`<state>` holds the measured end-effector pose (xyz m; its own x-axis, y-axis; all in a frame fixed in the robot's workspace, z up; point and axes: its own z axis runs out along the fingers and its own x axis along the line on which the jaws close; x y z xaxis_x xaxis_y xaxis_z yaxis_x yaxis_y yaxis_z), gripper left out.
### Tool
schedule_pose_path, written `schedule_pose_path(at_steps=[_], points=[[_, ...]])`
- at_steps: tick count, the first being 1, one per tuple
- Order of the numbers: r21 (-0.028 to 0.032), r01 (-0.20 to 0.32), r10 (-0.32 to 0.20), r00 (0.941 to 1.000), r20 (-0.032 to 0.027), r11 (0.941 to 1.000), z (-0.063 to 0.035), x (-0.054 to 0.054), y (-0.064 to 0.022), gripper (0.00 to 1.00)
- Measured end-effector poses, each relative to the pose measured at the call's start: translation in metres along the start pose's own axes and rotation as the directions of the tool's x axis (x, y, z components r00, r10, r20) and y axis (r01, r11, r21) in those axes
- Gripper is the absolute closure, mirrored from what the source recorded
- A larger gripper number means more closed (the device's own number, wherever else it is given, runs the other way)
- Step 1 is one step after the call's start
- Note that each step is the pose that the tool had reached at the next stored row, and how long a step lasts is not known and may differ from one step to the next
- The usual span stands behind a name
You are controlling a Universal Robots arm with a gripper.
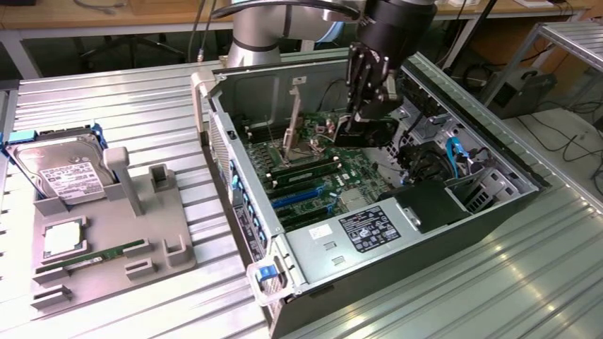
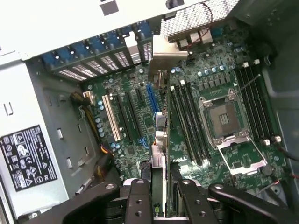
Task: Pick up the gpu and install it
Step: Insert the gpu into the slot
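Note:
The gpu (image 1: 294,120) stands on edge inside the open computer case (image 1: 311,282), its silver bracket still clear of the case's rear slot wall. In the wrist view the gpu (image 2: 159,154) appears edge-on, running from between the fingers to its bracket near the rear slots, right over a blue motherboard slot (image 2: 150,95). My gripper (image 1: 363,134) reaches down into the case at the card's end far from the bracket. Black fingers (image 2: 140,198) sit on either side of the card, and the gripper (image 2: 161,200) is shut on it.
On the exterior view's left, a grey fixture (image 1: 113,244) holds a silver hard drive (image 1: 58,175), a green memory stick (image 1: 94,254) and a processor chip (image 1: 61,236). In the case are memory sticks (image 2: 189,121), an open processor socket (image 2: 224,116), cables and a power supply (image 1: 377,227).

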<state>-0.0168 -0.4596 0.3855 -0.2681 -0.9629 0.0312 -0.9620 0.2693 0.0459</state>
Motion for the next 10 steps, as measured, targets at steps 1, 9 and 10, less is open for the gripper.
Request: schedule_pose_path(at_steps=[1,9,10], points=[[0.001,0.034,-0.034,0.9994,-0.0015,0.9994,0.0003,0.0,0.0,0.74],[0.0053,0.199,-0.199,0.9799,-0.0099,0.9799,0.0048,-0.0002,-0.0002,0.74],[0.0056,0.211,-0.211,0.9774,-0.0105,0.9774,0.0055,-0.0002,-0.0001,0.74]])
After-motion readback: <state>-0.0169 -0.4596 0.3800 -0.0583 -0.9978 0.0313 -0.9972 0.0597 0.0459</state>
